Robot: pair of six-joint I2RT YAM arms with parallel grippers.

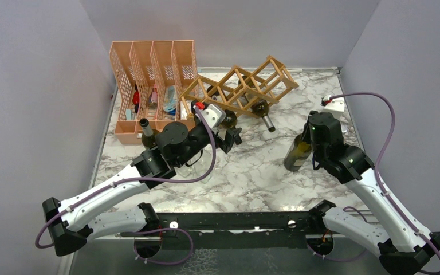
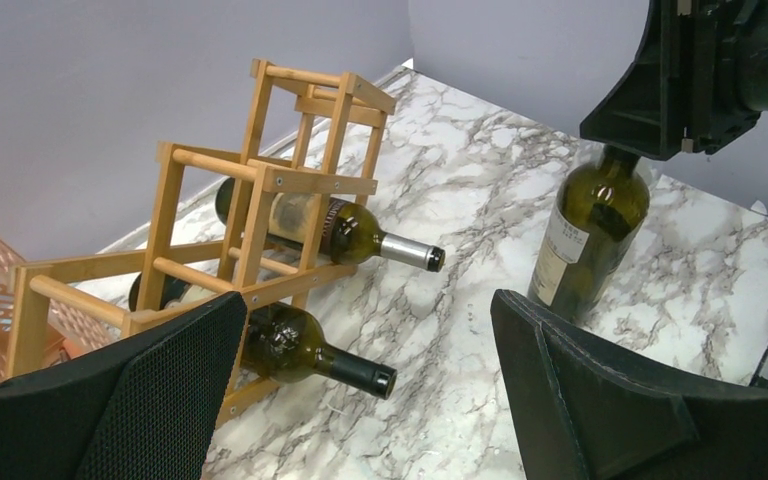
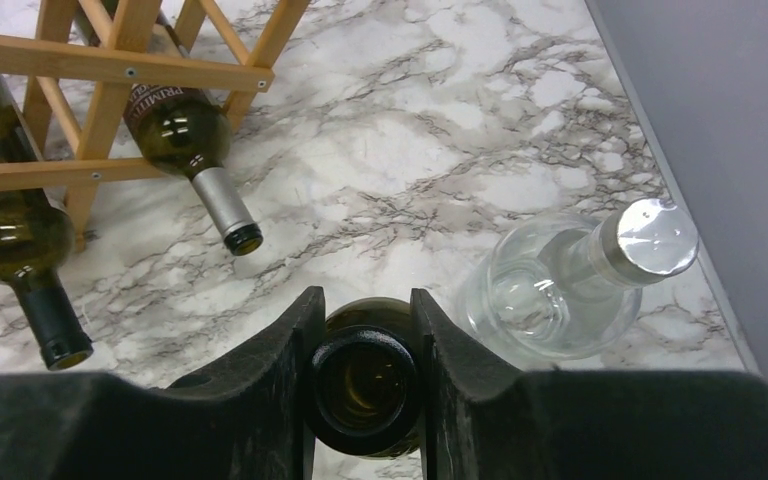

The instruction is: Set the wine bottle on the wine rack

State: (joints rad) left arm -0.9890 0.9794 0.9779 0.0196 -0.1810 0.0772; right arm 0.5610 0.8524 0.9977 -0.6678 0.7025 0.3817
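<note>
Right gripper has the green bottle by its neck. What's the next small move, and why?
Probably a short lift straight up. The right gripper is shut on the neck of the wine bottle, which stands near upright, with a clear glass bottle close beside it. Rising first should clear that neighbour before any swing toward the wine rack.

A white marble-patterned surface [image 1: 252, 172] with grey veins fills the floor of the scene. Plain, pale lavender-grey walls close it in on three sides: a left wall [image 1: 28, 103], a far wall [image 1: 229, 23] and a right wall [image 1: 412, 57], meeting at the two far corners. A thin metal rim [image 1: 315, 69] runs along the far edge. The light is soft and even, with only faint shadows.
</note>
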